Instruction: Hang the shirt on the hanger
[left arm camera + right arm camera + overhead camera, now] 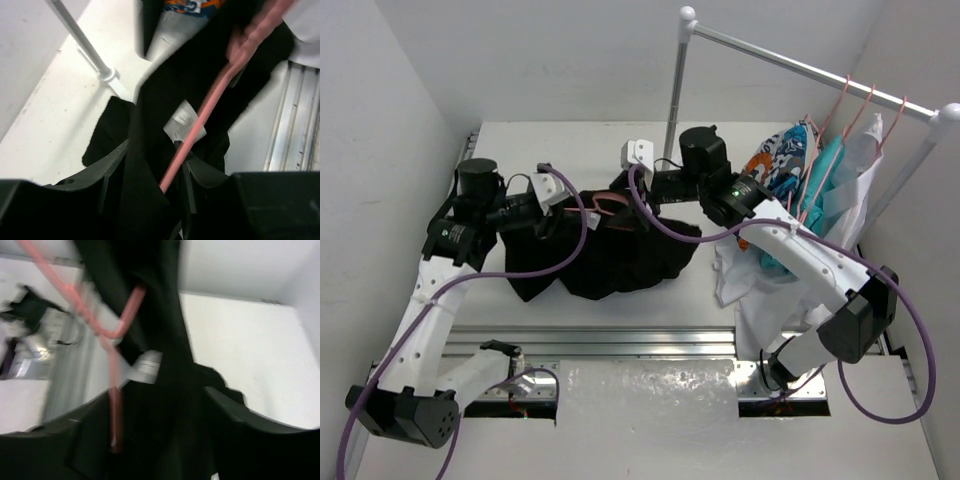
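Top external: left gripper (552, 192) is half-closed around shirt (620, 255) fabric and hanger (608, 206) wire, hold uncertain, the shirt bunched mid-table between the arms, right gripper (638, 162) spread loose around fabric, so shirt could slip off, hanger could drop.

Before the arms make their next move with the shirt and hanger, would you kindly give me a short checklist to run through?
1. The thin pink wire hanger runs past the white neck label of the black fabric shirt: ok.
2. Hanger shoulders inside the shirt: cannot tell.
3. Hold of the left gripper on the shirt fabric and hanger wire between its fingers: cannot tell.
4. Hold of the right gripper on the shirt, view blurred: cannot tell.
5. Bare stretch on the metal rack rail: ok.
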Controlling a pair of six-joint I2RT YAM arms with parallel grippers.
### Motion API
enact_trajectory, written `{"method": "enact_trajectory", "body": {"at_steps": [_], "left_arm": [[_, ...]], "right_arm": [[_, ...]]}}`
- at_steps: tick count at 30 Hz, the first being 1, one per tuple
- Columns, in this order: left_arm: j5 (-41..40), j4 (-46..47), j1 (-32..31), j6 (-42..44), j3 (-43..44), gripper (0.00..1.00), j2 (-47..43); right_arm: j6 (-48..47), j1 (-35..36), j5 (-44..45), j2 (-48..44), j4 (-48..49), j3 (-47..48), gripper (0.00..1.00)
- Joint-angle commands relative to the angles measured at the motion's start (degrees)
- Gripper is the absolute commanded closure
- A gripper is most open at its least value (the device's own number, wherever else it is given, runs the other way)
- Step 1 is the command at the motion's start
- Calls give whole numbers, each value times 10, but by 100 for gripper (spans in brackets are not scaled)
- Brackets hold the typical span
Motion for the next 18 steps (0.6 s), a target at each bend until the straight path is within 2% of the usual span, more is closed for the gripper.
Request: {"method": "enact_trajectory", "body": {"at_steps": [1, 3, 5, 8, 12, 13, 15, 18], "left_arm": [[-32, 73, -7, -57, -22, 100, -38], [-74, 92, -7, -79, -43, 100, -50], [-119, 101, -7, -89, -56, 100, -53], [-153, 114, -7, -113, -70, 100, -53], [-174, 146, -7, -165, -82, 100, -54], [-180, 153, -7, -170, -83, 100, -55], [-190, 167, -7, -180, -86, 100, -60], [-199, 176, -7, -190, -84, 100, -63]], "right_arm": [[65, 1, 134, -28, 121, -26, 27], [116, 1, 230, -46, 171, -42, 14], [146, 1, 322, -65, 185, -54, 9], [166, 1, 346, -102, 190, -66, 8], [197, 1, 331, -132, 183, -74, 7], [197, 1, 321, -137, 176, -78, 8], [199, 1, 313, -150, 159, -89, 16], [211, 1, 373, -169, 154, -146, 33]]}}
